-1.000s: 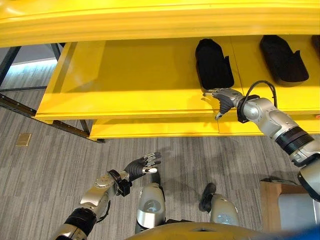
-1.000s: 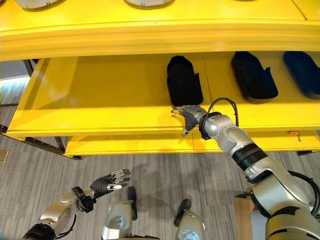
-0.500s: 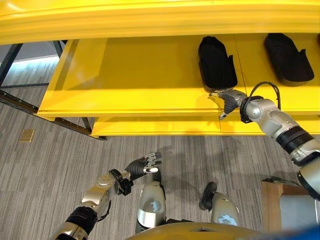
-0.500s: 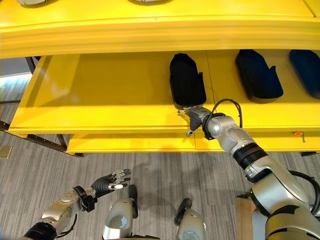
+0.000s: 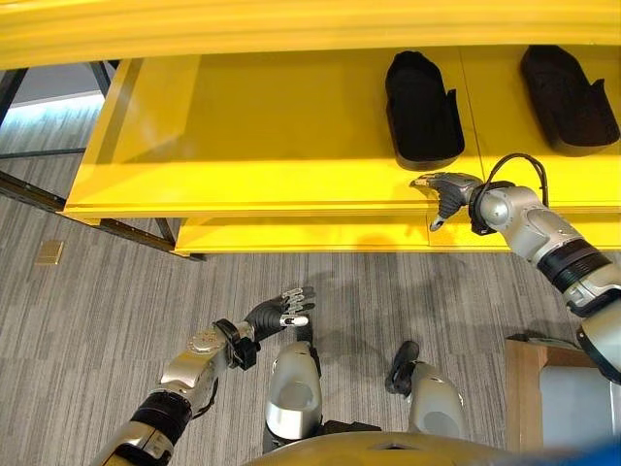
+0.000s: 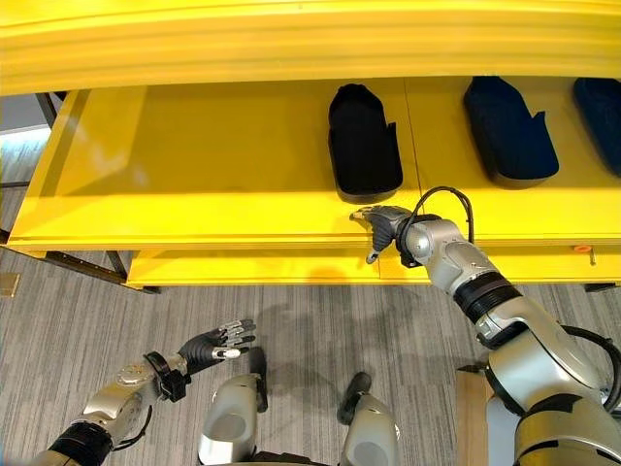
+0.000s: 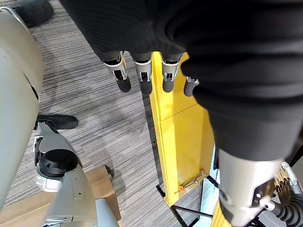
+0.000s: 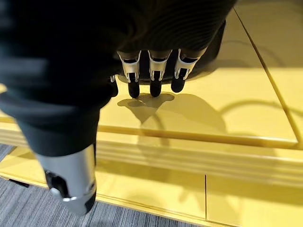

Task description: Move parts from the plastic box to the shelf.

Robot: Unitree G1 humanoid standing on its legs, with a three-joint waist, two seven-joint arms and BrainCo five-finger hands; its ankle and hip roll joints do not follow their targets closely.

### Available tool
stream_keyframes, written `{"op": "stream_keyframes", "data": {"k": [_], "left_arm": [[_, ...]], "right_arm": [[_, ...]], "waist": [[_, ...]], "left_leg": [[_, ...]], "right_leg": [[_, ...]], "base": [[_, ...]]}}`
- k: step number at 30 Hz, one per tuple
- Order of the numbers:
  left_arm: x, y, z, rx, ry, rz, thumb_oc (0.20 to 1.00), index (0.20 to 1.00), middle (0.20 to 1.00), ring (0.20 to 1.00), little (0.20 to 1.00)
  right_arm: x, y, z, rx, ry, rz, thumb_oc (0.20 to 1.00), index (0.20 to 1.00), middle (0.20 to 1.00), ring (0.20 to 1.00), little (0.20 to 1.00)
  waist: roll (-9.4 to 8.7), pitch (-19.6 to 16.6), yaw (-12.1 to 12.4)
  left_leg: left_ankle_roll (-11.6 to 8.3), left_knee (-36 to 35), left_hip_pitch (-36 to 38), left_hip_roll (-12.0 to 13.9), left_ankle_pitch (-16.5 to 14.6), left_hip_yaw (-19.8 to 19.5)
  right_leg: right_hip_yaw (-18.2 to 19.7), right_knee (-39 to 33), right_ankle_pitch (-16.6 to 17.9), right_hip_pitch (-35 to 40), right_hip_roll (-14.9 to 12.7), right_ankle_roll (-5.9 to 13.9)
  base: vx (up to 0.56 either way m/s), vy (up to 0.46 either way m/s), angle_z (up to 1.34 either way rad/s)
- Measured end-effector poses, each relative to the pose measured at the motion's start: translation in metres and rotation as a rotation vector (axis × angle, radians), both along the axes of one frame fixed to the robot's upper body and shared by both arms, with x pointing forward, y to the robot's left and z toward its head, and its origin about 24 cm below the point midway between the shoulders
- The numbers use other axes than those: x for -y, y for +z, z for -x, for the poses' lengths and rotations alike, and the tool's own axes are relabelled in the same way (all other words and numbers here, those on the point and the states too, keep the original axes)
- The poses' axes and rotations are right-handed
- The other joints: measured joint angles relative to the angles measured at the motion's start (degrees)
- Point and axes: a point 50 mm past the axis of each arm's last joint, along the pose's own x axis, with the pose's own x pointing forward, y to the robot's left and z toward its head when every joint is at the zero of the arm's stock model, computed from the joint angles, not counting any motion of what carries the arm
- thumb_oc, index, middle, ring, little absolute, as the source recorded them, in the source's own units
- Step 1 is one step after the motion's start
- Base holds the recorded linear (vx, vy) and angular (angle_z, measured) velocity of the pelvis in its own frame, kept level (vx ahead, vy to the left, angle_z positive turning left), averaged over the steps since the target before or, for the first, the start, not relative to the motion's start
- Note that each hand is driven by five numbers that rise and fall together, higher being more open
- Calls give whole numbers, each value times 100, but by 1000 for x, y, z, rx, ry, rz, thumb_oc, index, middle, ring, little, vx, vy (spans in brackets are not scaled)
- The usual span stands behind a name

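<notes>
Black part (image 5: pixel 421 109) is lying on the yellow shelf (image 5: pixel 243 146), just beyond the right robot hand (image 5: pixel 442 189), apart from it. That robot hand is hovering at the shelf's front edge, fingers relaxed, grasping nothing. Left robot hand (image 5: pixel 277 313) is hanging low over the floor, released.
</notes>
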Motion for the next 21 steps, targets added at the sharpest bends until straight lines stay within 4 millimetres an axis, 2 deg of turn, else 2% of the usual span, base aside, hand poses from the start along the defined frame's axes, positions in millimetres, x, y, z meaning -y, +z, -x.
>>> {"op": "stream_keyframes", "data": {"k": [5,10,13,16,21], "left_arm": [[0,0,-1,2,0,-1,1000,1000,1000,1000,1000],[0,1,-2,4,0,-2,1000,1000,1000,1000,1000],[0,0,-1,-9,0,-3,1000,1000,1000,1000,1000],[0,0,-1,-11,-1,-3,1000,1000,1000,1000,1000],[0,0,-2,-10,-1,-3,1000,1000,1000,1000,1000]], "right_arm": [[4,0,1,7,-14,25,1000,1000,1000,1000,1000],[21,3,-6,15,-95,59,1000,1000,1000,1000,1000],[17,20,-12,69,-99,54,1000,1000,1000,1000,1000],[19,18,-12,66,-105,57,1000,1000,1000,1000,1000],[18,17,-12,70,-101,58,1000,1000,1000,1000,1000]], "waist": [[-4,-1,-18],[-9,-5,4],[-16,-12,24],[-13,-13,124],[-7,-16,129]], "left_leg": [[0,17,10,16,0,18],[-1,42,87,36,-4,24],[-4,64,106,40,-10,18],[-3,77,88,38,-14,17],[-4,112,-11,37,-12,8]], "right_leg": [[19,-1,0,-3,12,-1],[35,-5,5,75,33,-10],[35,1,2,102,32,-14],[34,17,-1,86,20,-17],[35,98,-11,-27,4,-34]], "base": [[0,0,0],[63,-7,-2],[45,18,0],[10,7,0],[0,0,0]]}}
